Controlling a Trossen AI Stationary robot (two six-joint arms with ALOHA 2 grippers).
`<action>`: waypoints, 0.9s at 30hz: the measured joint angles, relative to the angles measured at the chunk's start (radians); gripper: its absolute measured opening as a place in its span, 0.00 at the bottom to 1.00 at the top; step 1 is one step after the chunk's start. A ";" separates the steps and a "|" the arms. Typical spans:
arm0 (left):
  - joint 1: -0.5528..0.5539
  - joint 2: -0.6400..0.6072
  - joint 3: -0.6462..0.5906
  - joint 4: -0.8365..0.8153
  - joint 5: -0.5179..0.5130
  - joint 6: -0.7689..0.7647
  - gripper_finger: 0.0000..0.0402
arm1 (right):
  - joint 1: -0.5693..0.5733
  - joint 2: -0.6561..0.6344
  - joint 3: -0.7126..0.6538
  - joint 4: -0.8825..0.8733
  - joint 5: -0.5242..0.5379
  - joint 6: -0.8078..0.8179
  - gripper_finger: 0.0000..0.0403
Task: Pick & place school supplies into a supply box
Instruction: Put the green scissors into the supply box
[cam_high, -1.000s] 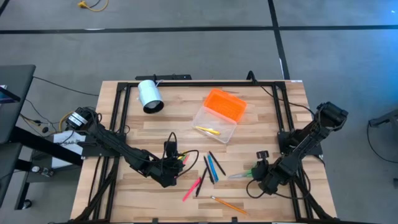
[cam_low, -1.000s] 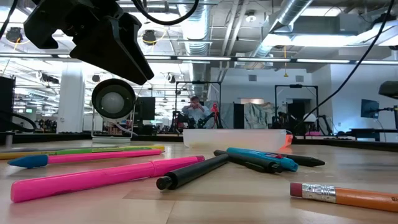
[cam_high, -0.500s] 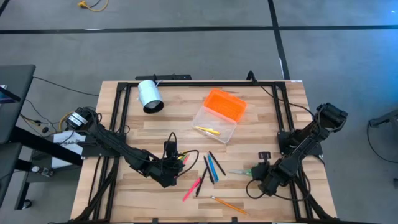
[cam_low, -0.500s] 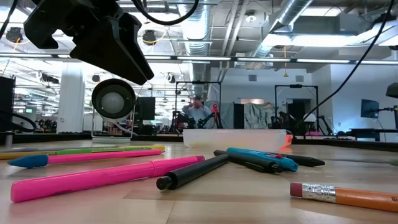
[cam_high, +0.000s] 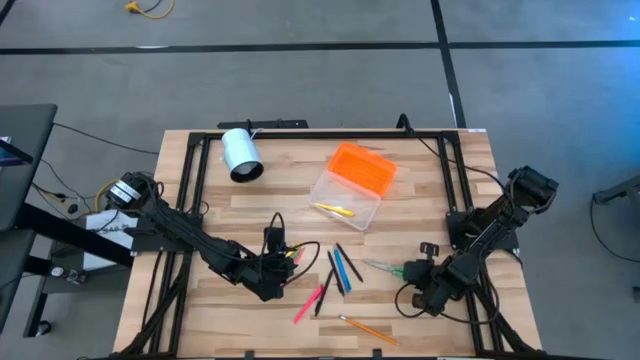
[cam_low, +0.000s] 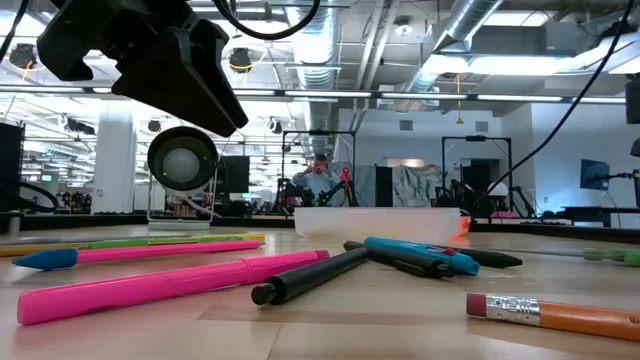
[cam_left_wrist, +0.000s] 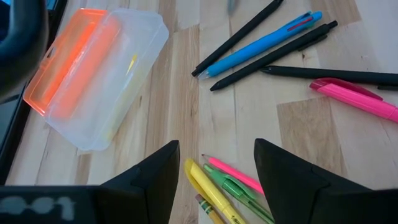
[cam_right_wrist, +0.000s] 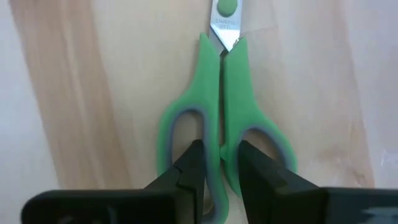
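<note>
The right jaws (cam_right_wrist: 219, 171) are closed on the scissors (cam_right_wrist: 222, 124), their fingers (cam_right_wrist: 189, 168) reaching into the two green handle loops and pinching the strip where the handles meet; the left jaws (cam_left_wrist: 216, 168) stand open over a bunch of pens (cam_left_wrist: 224, 186)

High view: the left gripper (cam_high: 272, 272) hovers well above the table (cam_high: 200, 300) toward its near left part, with yellow, pink and green pens at its tip. The right gripper (cam_high: 412, 275) is at the near right, with the scissors (cam_high: 378, 266) pointing from it toward the table's middle. Between the arms lie blue and black pens (cam_high: 342, 268), a pink pen (cam_high: 310, 303) and a pencil (cam_high: 366, 329). The box (cam_high: 350, 186) lies open farther back, its orange lid (cam_high: 363, 168) hinged away, a yellow item inside. A white cylinder (cam_high: 240, 153) lies at the far left.

Low view: pink pens (cam_low: 160, 285), a black pen (cam_low: 310, 275), a blue pen (cam_low: 420, 256) and the pencil (cam_low: 555, 313) lie in front, the box (cam_low: 375, 220) behind them. A person (cam_low: 320, 175) shows far off in the room
</note>
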 joint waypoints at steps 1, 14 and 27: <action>0.000 0.000 0.000 0.000 0.000 0.002 0.49 | 0.000 0.000 0.000 0.000 0.009 0.011 0.13; 0.000 0.000 0.000 0.000 -0.012 0.004 0.49 | 0.000 0.000 0.000 -0.005 0.056 0.026 0.13; 0.000 0.000 0.000 0.000 -0.031 0.004 0.49 | 0.000 0.000 0.035 -0.125 0.068 0.025 0.12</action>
